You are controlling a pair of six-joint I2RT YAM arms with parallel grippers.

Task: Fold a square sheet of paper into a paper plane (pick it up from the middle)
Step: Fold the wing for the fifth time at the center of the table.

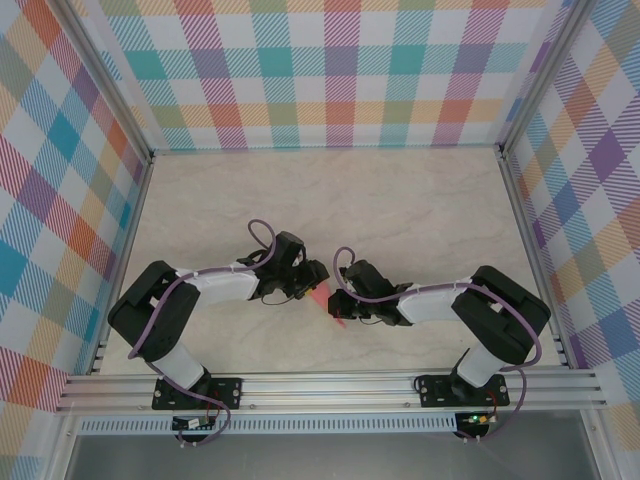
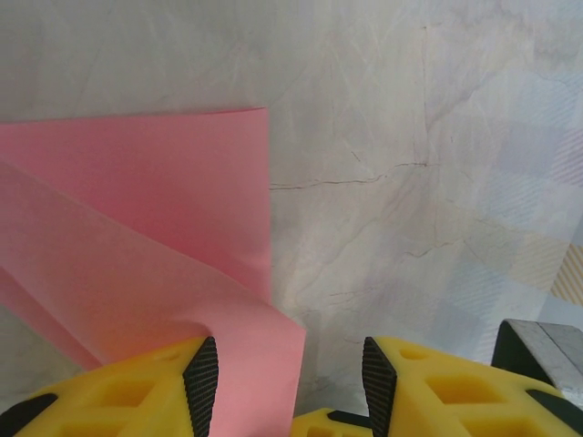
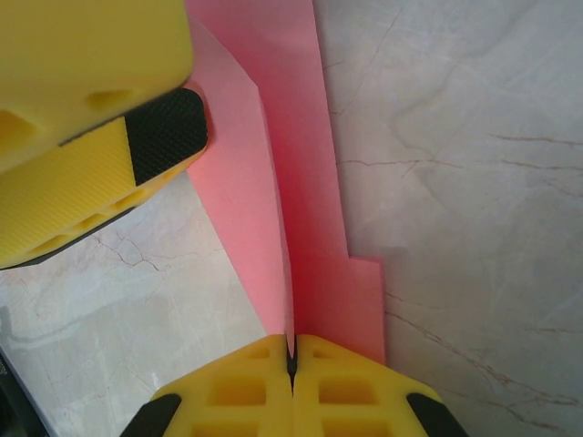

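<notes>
Evidently the thin, salmon-pink sheet of paper (image 3: 305, 209), creased and partly folded, lay between the two arms near the front middle of the pale marbled tabletop (image 1: 400, 200). The right gripper (image 3: 292, 353) was closed tight on it. Its yellow fingers met with no gap, and a raised fold of the paper came straight out of the seam between them, its long axis running directly away from those fingertips. One layer lay flat on the table to the right of the fold, and the other stood up, tilted leftward.

The left gripper (image 2: 290, 369) faced it from the opposite side with its jaws about half apart, clamping nothing. A loose flap of the sheet reached in between its black ribbed pads (image 2: 202, 382), lying against the one at the left of its own view and leaving a gap to the other. In the right wrist view one of those pads hung just beside the raised layer; whether it touched could not be told.

By my judgement the coming move turned on that flap. The left arm was the free one, and the paper sat off-centre in its jaws, so closing would catch only an edge.
</notes>
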